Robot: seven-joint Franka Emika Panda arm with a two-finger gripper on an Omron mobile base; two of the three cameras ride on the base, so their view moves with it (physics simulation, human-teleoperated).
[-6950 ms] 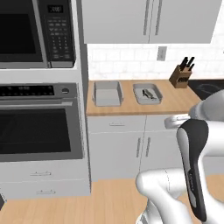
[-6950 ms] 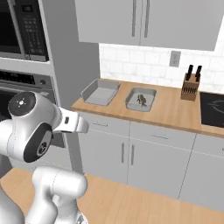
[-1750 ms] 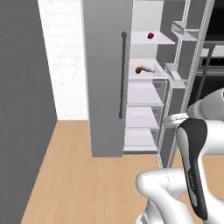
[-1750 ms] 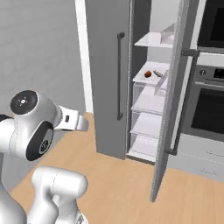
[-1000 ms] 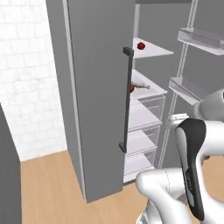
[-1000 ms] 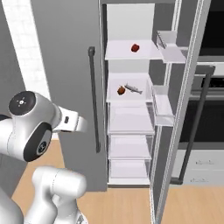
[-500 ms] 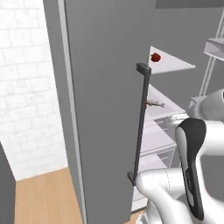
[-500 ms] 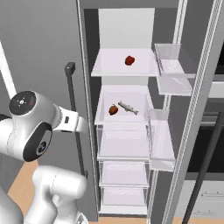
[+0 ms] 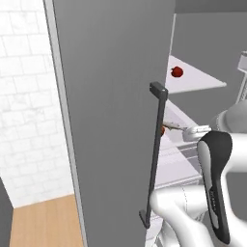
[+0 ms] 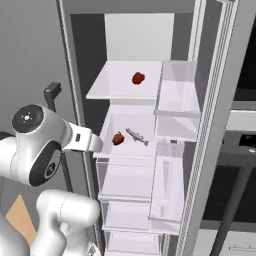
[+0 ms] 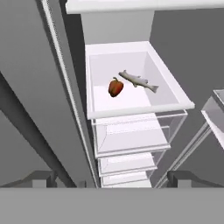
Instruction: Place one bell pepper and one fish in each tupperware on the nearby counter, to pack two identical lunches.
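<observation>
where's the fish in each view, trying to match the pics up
Left base view: the fish is right of centre, a thin sliver poking out from behind the grey door's handle.
Right base view: the fish lies at centre on the second shelf down.
Hand view: the fish is upper centre, lying on the white shelf.
Shared landmark: the bell pepper lying just left of the fish on the same shelf.
</observation>
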